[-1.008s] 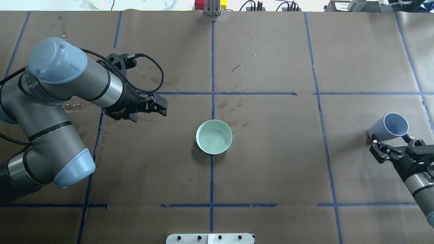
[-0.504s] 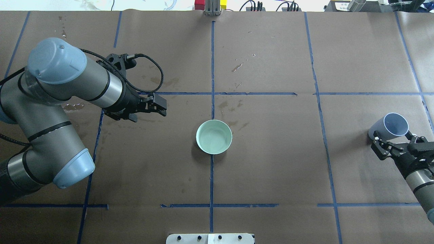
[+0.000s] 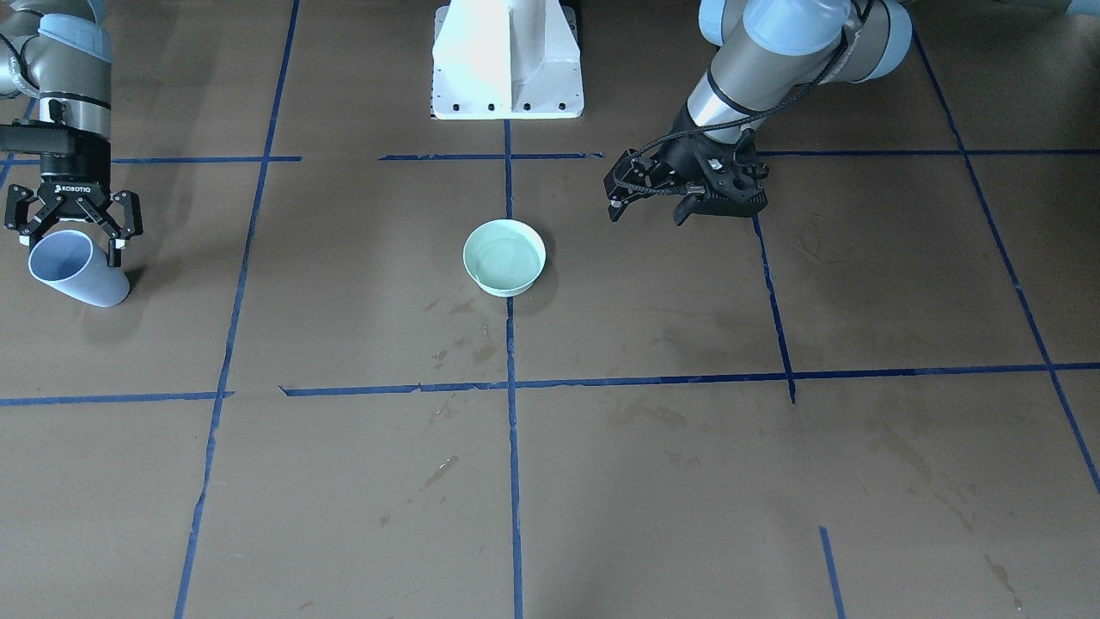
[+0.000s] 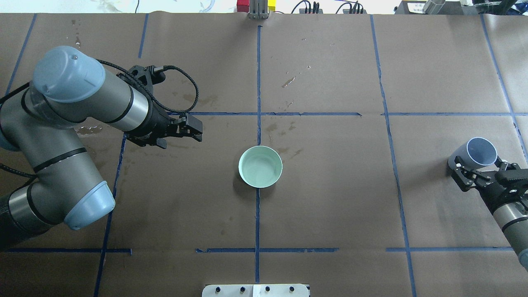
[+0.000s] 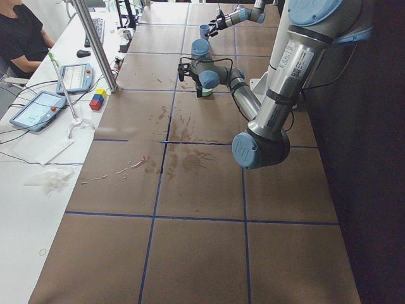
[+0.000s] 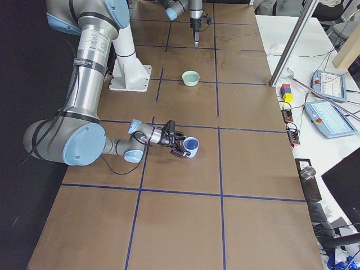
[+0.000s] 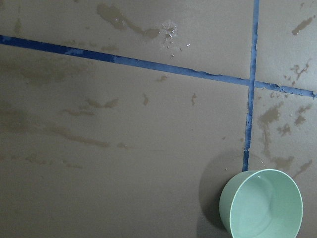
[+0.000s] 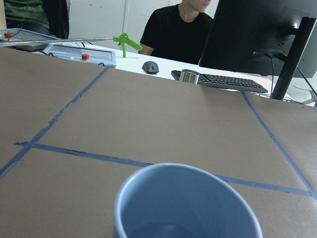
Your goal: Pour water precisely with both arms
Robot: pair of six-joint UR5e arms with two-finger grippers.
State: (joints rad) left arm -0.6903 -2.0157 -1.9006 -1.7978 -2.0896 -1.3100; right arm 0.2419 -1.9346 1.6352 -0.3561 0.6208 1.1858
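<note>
ok, right claw [image 3: 74, 244]: fingers apart, one each side of the blue cup [image 3: 82, 279] near its rim; can't tell if the pads touch the wall. cup sits on the counter [image 4: 330, 206] at the robot's right end, and the right wrist cam looks straight over its open mouth. right arm [image 4: 509, 214] reaches in from the near right corner. left claw [image 3: 647, 212]: fingers apart as well, pointing down over the brown paper, robot-left of the green bowl [image 4: 260, 166] and well apart from it. left arm [image 4: 82, 99] folded at the elbow. bowl stands mid-counter on the blue tape line [image 4: 258, 214], looks to hold some water. wet patches [image 7: 133, 25] on the paper nearby.
</note>
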